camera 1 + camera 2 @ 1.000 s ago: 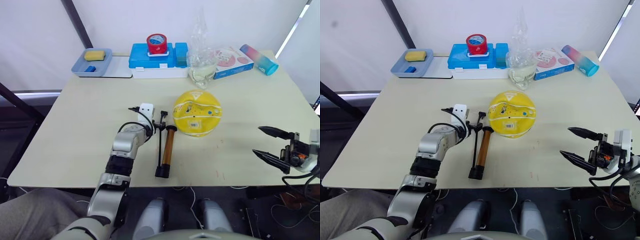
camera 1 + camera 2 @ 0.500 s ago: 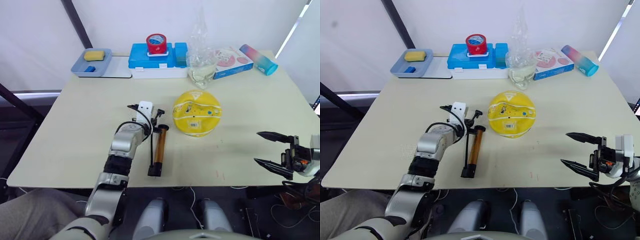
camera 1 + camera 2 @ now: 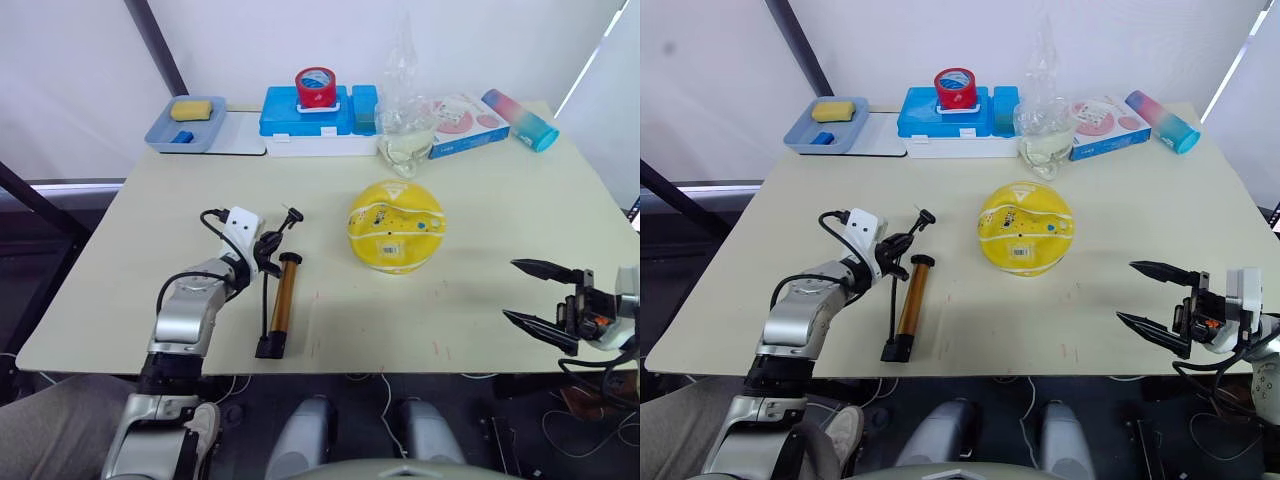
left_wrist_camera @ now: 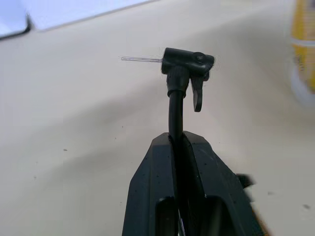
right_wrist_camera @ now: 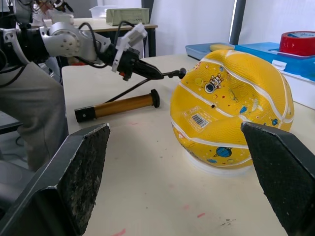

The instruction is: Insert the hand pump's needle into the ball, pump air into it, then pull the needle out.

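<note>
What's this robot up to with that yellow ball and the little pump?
The robot is getting ready to inflate the ball. Its left pincer is shut on the hose of the hand pump, holding the needle in the air beside the ball, not yet in it. The pump's tube lies on the table. The right pincer hangs open near the table's edge, holding nothing.

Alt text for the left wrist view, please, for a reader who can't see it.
The left end effector is shut on the hose just below the needle and its black fitting, held above the table. The ball shows at the edge.
</note>
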Robot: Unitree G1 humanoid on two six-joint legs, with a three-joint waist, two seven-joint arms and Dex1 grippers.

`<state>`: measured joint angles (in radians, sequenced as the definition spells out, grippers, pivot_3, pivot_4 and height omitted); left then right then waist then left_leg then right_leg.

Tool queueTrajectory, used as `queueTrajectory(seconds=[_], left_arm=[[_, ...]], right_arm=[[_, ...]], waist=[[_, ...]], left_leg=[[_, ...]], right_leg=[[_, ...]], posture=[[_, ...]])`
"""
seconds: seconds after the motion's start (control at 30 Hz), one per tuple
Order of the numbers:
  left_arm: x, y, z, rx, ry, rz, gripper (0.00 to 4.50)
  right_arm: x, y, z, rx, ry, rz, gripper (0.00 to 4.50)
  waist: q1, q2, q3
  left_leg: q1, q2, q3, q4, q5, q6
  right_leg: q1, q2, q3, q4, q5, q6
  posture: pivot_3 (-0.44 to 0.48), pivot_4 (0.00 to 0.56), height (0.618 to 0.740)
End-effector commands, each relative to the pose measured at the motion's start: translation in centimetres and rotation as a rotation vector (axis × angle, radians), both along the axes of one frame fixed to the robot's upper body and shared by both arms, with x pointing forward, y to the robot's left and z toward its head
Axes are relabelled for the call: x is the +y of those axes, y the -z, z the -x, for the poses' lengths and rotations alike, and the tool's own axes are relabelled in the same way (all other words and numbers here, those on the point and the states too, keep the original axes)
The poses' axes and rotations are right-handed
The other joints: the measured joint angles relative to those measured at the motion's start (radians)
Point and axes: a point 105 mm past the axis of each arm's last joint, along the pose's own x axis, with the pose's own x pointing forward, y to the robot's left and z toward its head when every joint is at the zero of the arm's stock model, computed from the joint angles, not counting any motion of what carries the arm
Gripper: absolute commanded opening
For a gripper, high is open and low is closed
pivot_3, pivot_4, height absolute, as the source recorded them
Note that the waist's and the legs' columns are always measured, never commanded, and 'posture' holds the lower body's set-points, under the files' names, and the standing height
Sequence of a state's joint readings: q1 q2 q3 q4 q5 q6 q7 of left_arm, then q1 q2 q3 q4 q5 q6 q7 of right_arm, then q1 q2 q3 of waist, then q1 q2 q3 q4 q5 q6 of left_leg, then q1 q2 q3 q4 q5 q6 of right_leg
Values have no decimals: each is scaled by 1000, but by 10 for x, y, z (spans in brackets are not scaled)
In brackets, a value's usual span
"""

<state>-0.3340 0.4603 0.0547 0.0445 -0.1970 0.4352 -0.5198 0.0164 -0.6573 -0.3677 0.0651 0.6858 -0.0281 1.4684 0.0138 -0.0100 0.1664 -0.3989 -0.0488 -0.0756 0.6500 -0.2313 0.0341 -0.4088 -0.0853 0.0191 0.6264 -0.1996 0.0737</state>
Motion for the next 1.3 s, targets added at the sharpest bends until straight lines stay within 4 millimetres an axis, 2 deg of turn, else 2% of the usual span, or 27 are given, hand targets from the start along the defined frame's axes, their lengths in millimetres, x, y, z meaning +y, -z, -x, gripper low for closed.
queueTrajectory(seconds=[0.03, 0.1, 0.23, 0.33, 0.47, 0.6, 0.7, 1.03, 1.3], left_arm=[[-1, -37, 12, -157, 126, 4, 180], [-1, -36, 22, -181, 202, -62, 180], [-6, -45, 34, -212, 313, -49, 180], [-18, -54, 43, -239, 417, -17, 180], [-38, -55, 56, -247, 570, -23, 180], [-50, -54, 59, -257, 638, -13, 180], [-70, -55, 63, -258, 723, 8, 180], [-131, -52, 57, -288, 849, 38, 180], [-170, -49, 44, -364, 833, 25, 180]], right_arm=[[-1, -3, -4, -32, 39, 1, 4500], [3, -4, -6, -41, 53, -9, 4500], [11, -9, -8, -52, 73, -37, 4500], [18, -13, -9, -47, 64, -62, 4500], [26, -14, -14, -5, 102, -87, 4500], [33, -15, -20, 28, 161, -95, 4500], [45, -17, -16, 54, 140, -122, 4500], [69, -22, -9, 260, 190, -241, 4500], [77, -21, -8, 432, 262, -341, 4500]], waist=[[-1, 0, 0], [-1, 0, 0], [-1, 1, 0], [1, 0, 0], [0, 1, 0], [0, 1, 0], [1, 1, 0], [-1, 0, 0], [0, 0, 1]], left_leg=[[0, 0, 0, 0, 0, 0], [0, 0, 0, 0, 0, 0], [0, 0, 0, -1, 0, 0], [0, 0, 0, 0, 0, 0], [0, 0, 0, 0, 0, 0], [0, 0, 0, -1, 0, 0], [0, 0, 0, 0, 0, 0], [-1, 1, -1, 0, 0, 0], [-1, 0, 0, 1, 0, 1]], right_leg=[[0, 0, 0, 0, 0, 0], [0, 0, 0, 0, 0, 0], [0, 0, 0, 0, -2, -4], [0, -1, 0, 0, -2, -4], [0, 0, 0, 0, -2, -4], [0, 0, 0, 0, -2, -4], [0, 0, 0, 0, -2, -4], [0, 1, -1, 0, 0, 0], [0, 1, -1, 0, 0, 0]], posture=[[0, 150, 739], [0, 150, 739], [0, 150, 739], [0, 150, 739], [0, 150, 739], [0, 150, 739], [0, 150, 739], [0, 150, 739], [0, 150, 739]])
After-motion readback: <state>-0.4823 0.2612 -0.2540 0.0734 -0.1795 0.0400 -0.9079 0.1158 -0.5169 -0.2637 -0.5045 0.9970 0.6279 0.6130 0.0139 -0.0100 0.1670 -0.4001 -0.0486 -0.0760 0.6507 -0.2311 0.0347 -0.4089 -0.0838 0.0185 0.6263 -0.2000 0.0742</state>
